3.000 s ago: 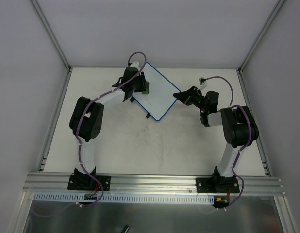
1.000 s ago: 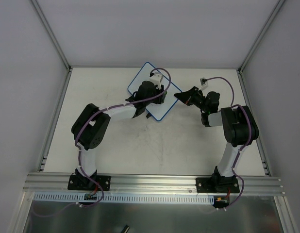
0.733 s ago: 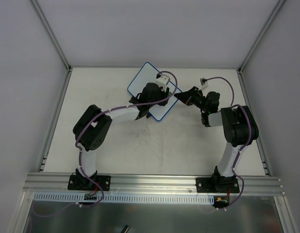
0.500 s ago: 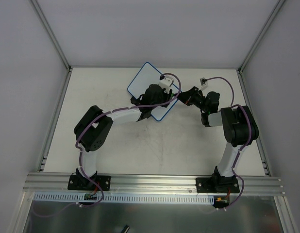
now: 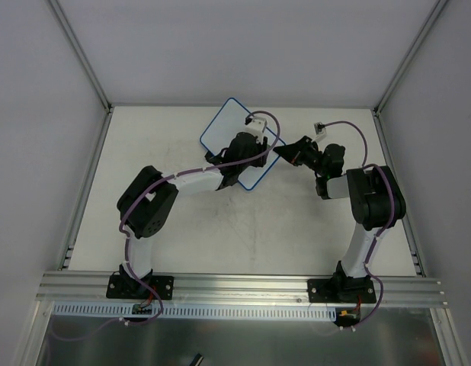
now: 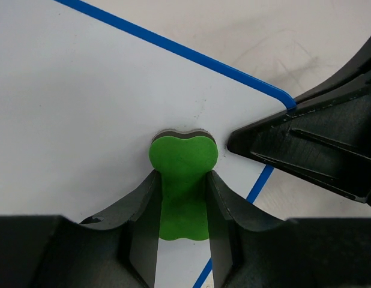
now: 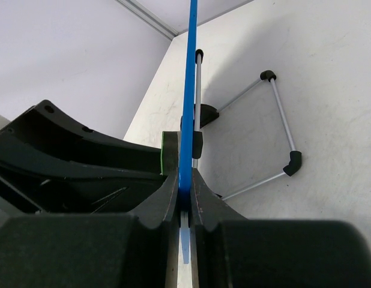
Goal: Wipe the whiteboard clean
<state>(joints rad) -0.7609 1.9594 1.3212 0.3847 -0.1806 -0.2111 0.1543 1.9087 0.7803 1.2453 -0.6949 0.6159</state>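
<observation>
Aluminium rail point(image 5: 243, 286) runs along the near edge and carries both arm bases. Beyond it is the pale table point(image 5: 243, 229), scuffed. Both arms reach toward the far middle. The left gripper point(image 6: 182, 187) is clamped narrow on a green eraser point(image 6: 183, 157), peanut-shaped, with the fingers on its waist and its rounded end sticking out in front. The eraser's dark underside is pressed against the white face of the whiteboard point(image 6: 83, 108), close to the board's right corner. The right gripper point(image 7: 184, 180) is closed tight on the whiteboard's thin blue rim, one finger on each face. In the left wrist view it shows as a black wedge just beside the eraser, apart from it. The whiteboard sits at the far centre of the table, turned diamond-wise in the top view with its right corner between the two grippers. The face in view is clean. Behind the board in the right wrist view is a thin wire stand point(image 7: 275, 114) with black end caps, resting on the table. Farthest back is a plain grey wall point(image 5: 243, 46).
</observation>
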